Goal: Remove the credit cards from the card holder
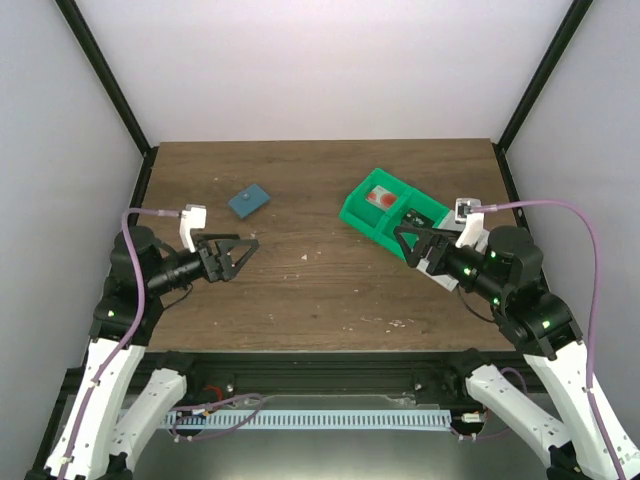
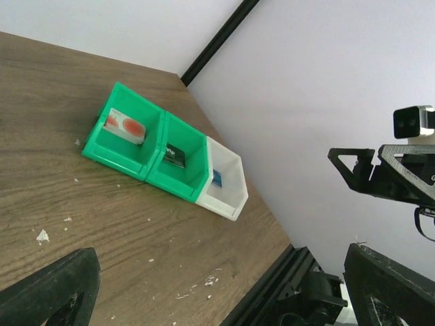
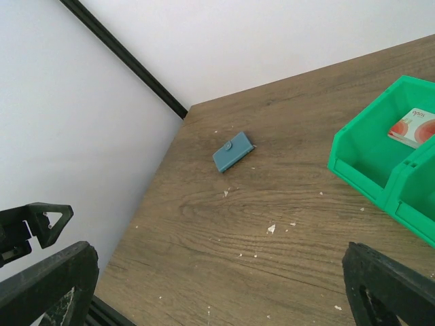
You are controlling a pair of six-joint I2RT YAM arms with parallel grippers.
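Bright even light, soft shadows, sharp

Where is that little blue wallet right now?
In the top view the card holder lies shut on the table, left rear, beyond the left gripper and well left of the green bins.

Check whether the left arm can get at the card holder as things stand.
Probably yes: the card holder lies closed on the table, just beyond the open left gripper, with nothing between them.
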